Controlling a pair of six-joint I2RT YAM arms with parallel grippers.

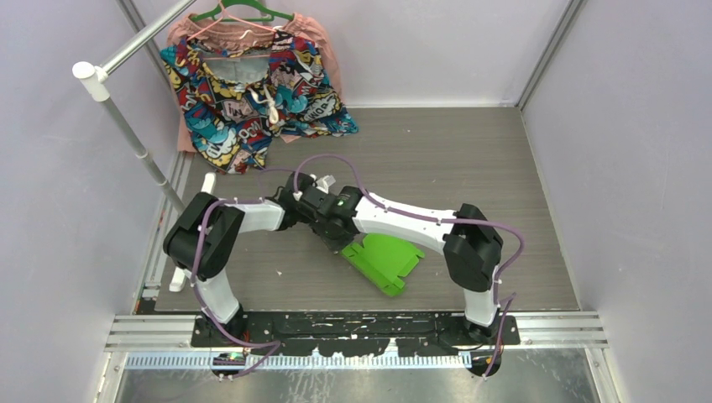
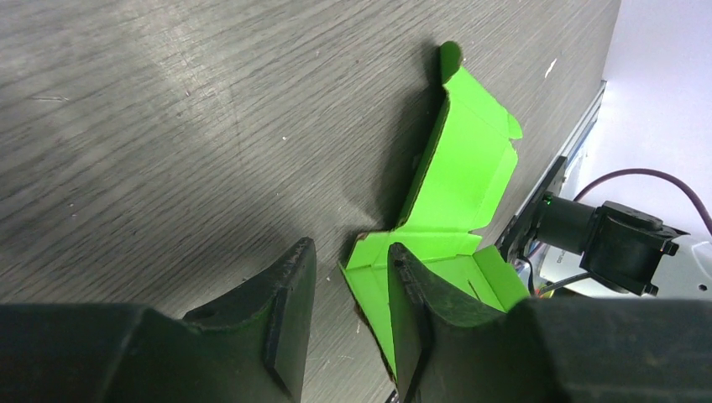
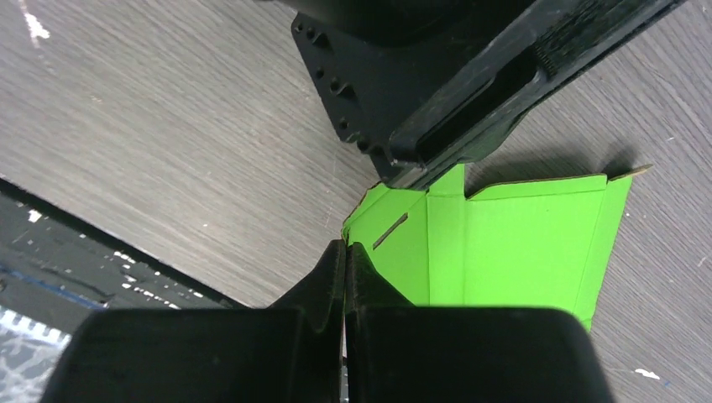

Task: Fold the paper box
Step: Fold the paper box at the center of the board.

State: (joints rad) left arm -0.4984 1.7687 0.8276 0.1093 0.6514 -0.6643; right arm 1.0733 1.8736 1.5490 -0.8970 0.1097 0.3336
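Note:
The paper box [image 1: 384, 260] is a lime-green die-cut sheet, partly creased, lying on the grey table in front of the arms. Both grippers meet at its left end. My left gripper [image 1: 323, 228] is open; in the left wrist view [image 2: 353, 248] one finger [image 2: 411, 294] rests over the sheet [image 2: 462, 176], whose edge lies in the gap, with one panel standing up. My right gripper [image 1: 346, 243] is shut, and its tips [image 3: 344, 248] pinch the corner of the slotted flap of the sheet [image 3: 520, 243]. The left gripper's black body [image 3: 437, 92] hangs just beyond.
A colourful patterned garment [image 1: 252, 92] hangs on a green hanger from a white rail [image 1: 126, 126] at the back left. The black base plate and metal rails [image 1: 353, 327] run along the near edge. Grey walls close in both sides.

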